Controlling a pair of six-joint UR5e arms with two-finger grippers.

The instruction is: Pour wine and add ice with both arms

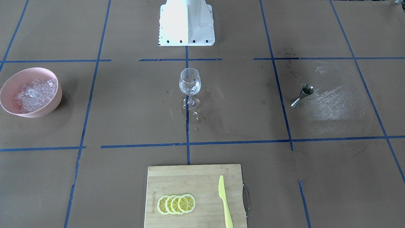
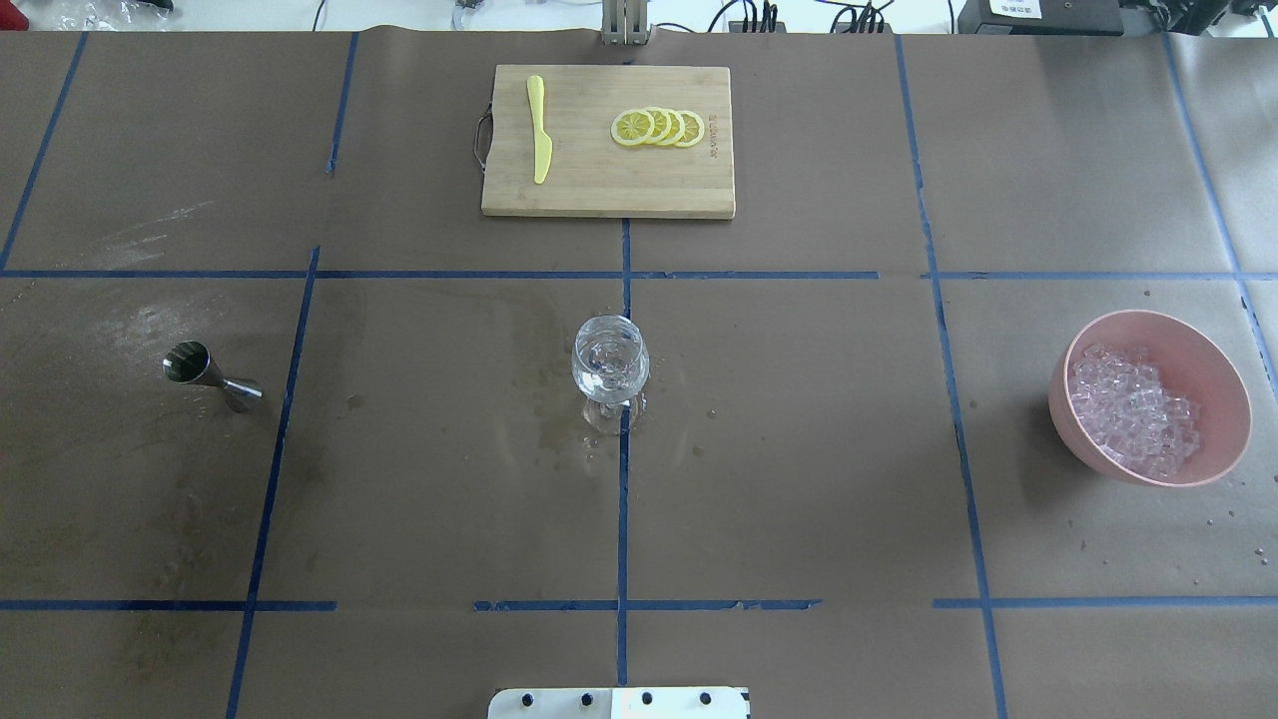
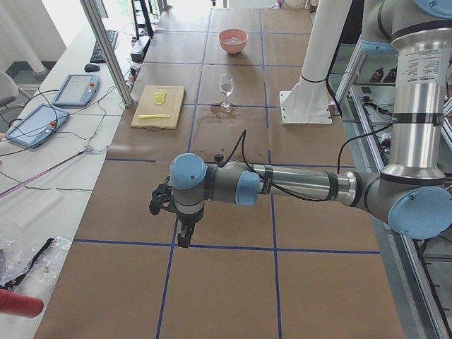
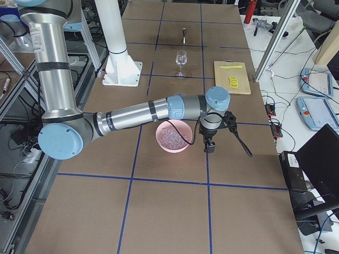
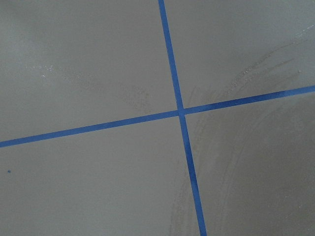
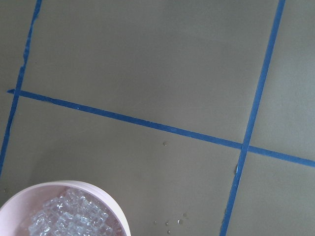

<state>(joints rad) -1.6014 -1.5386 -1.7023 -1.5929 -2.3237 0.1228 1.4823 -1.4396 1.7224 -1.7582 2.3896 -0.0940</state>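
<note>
Ice (image 2: pixel 1133 409): heap of clear chunks in the pink bowl (image 2: pixel 1203 361). In the exterior right view the bowl sits just beside the right jaws, on their robot side. The right wrist view has the bowl and ice at its lower left corner, with water drops on the counter (image 6: pixel 147 59) next to it.

Right arm (image 4: pixel 132 116): stretched out high over the counter, with the right jaws pointing down, apart from the bowl rim. They show only in the side view, so I cannot tell whether they are spread or pressed together. A thin black rod (image 4: pixel 241 143) slants away from the wrist. I cannot tell what it is, but it is not held.

Left arm (image 3: pixel 296 185): also stretched across the counter, left jaws pointing down, above bare paper and blue tape (image 5: pixel 179 110). Their state cannot be told either.

Glass (image 2: pixel 610 359): upright, well apart from both jaws and between them along the counter. It holds something clear, and there are wet patches round its foot.

Jigger (image 2: pixel 205 371): upright, beyond the left jaws toward the glass.

Board (image 2: pixel 599 185): on the operators' side of the glass, carrying four overlapping lemon slices (image 2: pixel 659 127) and a yellow knife (image 2: pixel 539 140), well apart from both jaws.
</note>
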